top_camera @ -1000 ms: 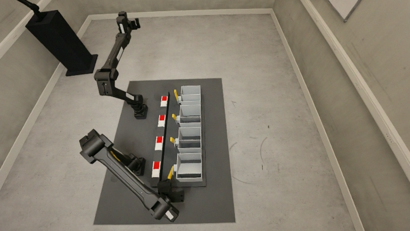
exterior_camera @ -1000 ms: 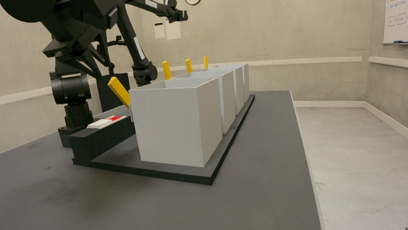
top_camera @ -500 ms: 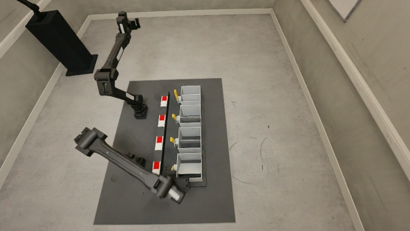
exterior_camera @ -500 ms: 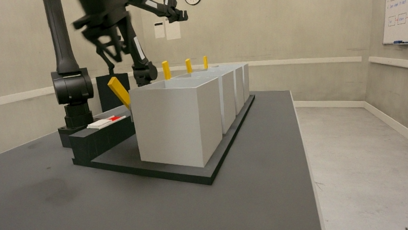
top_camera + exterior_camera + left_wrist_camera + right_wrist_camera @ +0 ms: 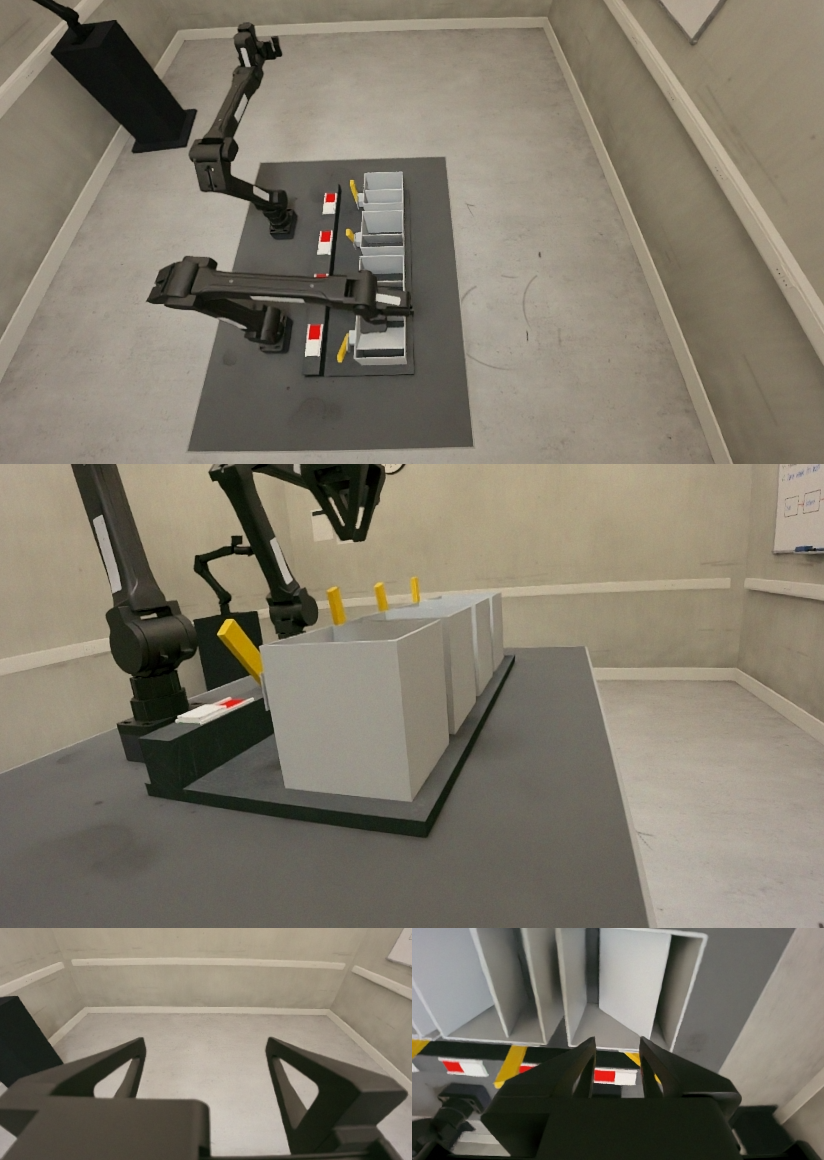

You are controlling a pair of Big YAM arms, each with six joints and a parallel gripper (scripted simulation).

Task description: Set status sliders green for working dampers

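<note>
Four grey box dampers stand in a row, each behind its slider. The nearest damper (image 5: pixel 380 360) (image 5: pixel 345 717) has a yellow handle (image 5: pixel 342 348) (image 5: pixel 239 648) that leans outward. The other handles (image 5: pixel 353 190) (image 5: pixel 336 605) stand more upright. The nearest slider (image 5: pixel 313 344) (image 5: pixel 626 1077), the second slider (image 5: pixel 324 244) and the far slider (image 5: pixel 329 207) show red. The third slider (image 5: pixel 320 276) is mostly hidden by the right arm, with some red visible. My right gripper (image 5: pixel 617 1043) (image 5: pixel 352 539) is part open and empty, above the near dampers. My left gripper (image 5: pixel 205 1043) is wide open and empty, far from the dampers.
The dampers stand on a dark base board (image 5: pixel 345 808) with a raised slider rail (image 5: pixel 219 746) on the arms' side. The right arm (image 5: pixel 276 287) reaches across the rail and the third damper. A black pedestal (image 5: pixel 118 86) stands beyond the mat.
</note>
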